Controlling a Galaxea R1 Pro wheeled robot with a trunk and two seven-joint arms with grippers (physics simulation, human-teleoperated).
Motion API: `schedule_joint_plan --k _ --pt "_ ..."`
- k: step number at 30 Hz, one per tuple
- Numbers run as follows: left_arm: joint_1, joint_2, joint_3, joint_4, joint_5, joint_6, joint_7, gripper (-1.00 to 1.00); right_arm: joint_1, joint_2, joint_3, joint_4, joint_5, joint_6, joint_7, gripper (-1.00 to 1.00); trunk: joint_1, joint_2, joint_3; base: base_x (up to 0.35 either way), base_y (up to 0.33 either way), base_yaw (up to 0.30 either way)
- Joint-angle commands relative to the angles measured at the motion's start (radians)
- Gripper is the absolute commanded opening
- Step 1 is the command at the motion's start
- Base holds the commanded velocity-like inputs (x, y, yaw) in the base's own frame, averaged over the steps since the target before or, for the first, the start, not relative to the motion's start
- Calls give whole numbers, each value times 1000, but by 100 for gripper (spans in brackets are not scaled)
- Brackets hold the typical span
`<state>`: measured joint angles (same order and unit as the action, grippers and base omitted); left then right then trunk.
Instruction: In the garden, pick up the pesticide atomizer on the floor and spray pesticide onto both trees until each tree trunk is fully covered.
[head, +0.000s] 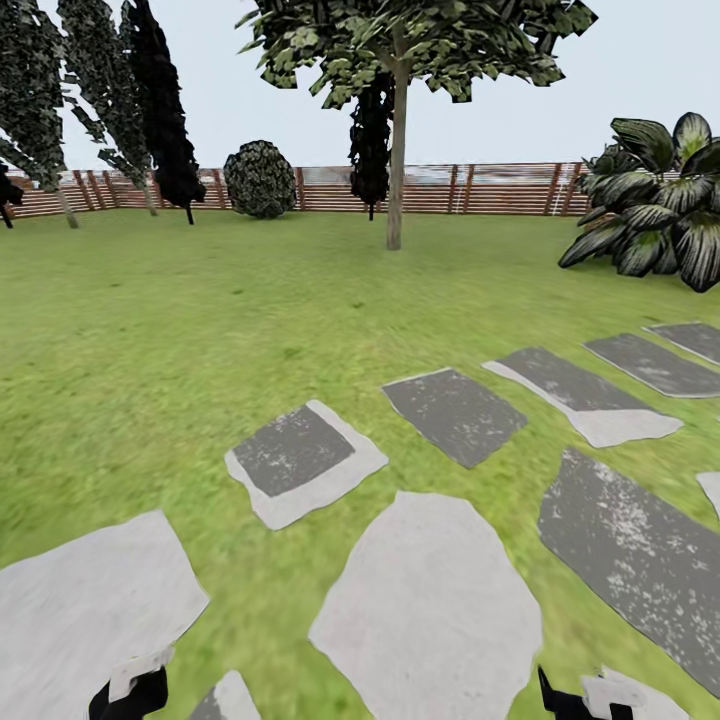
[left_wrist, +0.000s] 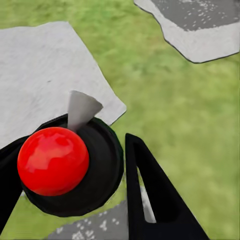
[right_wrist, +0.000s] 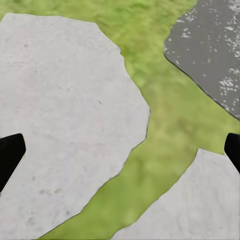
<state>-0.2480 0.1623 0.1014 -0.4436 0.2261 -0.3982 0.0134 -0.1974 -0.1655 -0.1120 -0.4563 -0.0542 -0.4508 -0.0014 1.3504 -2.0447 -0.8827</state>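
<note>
One tall tree (head: 397, 150), thin pale trunk, left gripper (left_wrist: 75, 165) clasping red-topped atomizer (left_wrist: 52, 160), right gripper (right_wrist: 120, 150) spread wide.

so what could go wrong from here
1. The tree stands far across the lawn; spray fired from here would likely miss its trunk.
2. The atomizer sits between the left pincer fingers by its round body, so it may slip or turn on the drive over.
3. The dark conifers by the fence could be sprayed by mistake.
</note>
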Motion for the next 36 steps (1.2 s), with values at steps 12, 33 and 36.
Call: schedule_joint_plan --k 12,33,36 --pt "0 -1 -2 0 3 -2 2 -100 -1 0 1 1 -5 -3 0 100 0 0 -1 338 0 0" --pt "0 -1 -3 0 2 -2 2 -100 -1 0 2 1 -4 -3 0 100 0 0 14 338 0 0" --pt "0 -1 -2 0 2 -2 2 -100 -1 0 2 1 -4 -3 0 100 0 0 14 338 0 0"
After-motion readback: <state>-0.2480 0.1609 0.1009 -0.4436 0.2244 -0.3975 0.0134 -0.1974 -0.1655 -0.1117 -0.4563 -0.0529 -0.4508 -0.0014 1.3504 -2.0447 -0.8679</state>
